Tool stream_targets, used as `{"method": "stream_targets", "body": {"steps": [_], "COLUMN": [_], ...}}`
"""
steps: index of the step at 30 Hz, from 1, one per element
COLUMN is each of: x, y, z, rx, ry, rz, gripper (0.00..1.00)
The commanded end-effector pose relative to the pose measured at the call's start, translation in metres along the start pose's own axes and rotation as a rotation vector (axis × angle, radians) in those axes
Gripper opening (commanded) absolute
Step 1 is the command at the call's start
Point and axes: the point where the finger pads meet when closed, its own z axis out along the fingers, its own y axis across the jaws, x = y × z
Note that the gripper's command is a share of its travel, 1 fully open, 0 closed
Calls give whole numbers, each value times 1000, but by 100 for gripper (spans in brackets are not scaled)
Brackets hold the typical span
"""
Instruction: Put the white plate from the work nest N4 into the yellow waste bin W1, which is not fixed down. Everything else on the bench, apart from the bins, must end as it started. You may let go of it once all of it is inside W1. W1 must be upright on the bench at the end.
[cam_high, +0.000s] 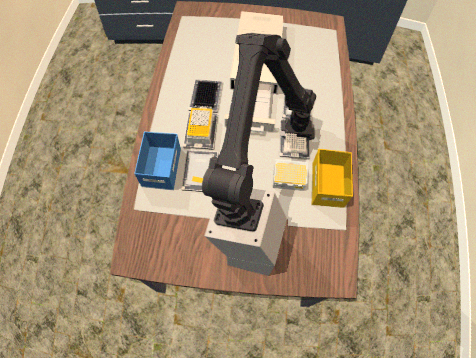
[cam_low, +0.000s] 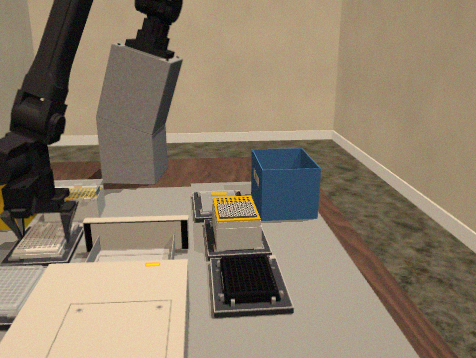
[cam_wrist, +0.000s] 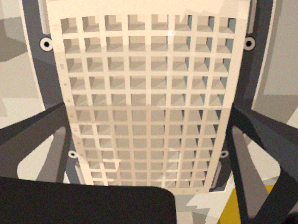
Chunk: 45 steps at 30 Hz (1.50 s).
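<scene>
Your white plate (cam_wrist: 143, 90) is still down on its dark nest (cam_high: 298, 148), and the gripper (cam_high: 298, 131) is clamped across it, a finger (cam_low: 66, 220) on each long side; in the wrist view the grid of wells fills the frame squarely, so the hold looks centred; whether the plate's base has cleared the nest's corner stops is hard to judge from here, so treat it as seated.

Lift straight up first, with no sideways pull, until the plate is plainly above the nest; dragging early would shove the nest, and that has to end where it is.

The yellow bin (cam_high: 332, 177) stands just beside and towards the arm's base, with a pale yellow plate (cam_high: 290, 174) between it and the arm's pedestal (cam_high: 272, 235); carry your plate high over that corner rather than skimming it; the bin is loose, so come down through its open top without touching the walls; keep the plate level, or tip it only once it is over the mouth; let go only when all of it is below the rim.

The blue bin (cam_high: 158, 160) and the other trays on the far side need no attention.
</scene>
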Motion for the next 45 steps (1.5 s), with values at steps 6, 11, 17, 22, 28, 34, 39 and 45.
{"method": "stream_targets", "body": {"steps": [6, 11, 17, 22, 28, 34, 39, 45], "x": [-12, -12, -9, -10, -8, -8, -8, -8], "y": [0, -2, -4, -5, -6, -6, -6, -6], "z": [-16, -19, -21, -23, -26, -32, -39, -46], "rx": [6, 7, 6, 6, 6, 6, 6, 6], "ry": [-19, -21, -20, -21, -18, -18, -18, -18], "rz": [-10, -8, -4, 0, 0, 0, 0, 0], "gripper": [0, 0, 0, 0, 0, 0, 0, 0]}}
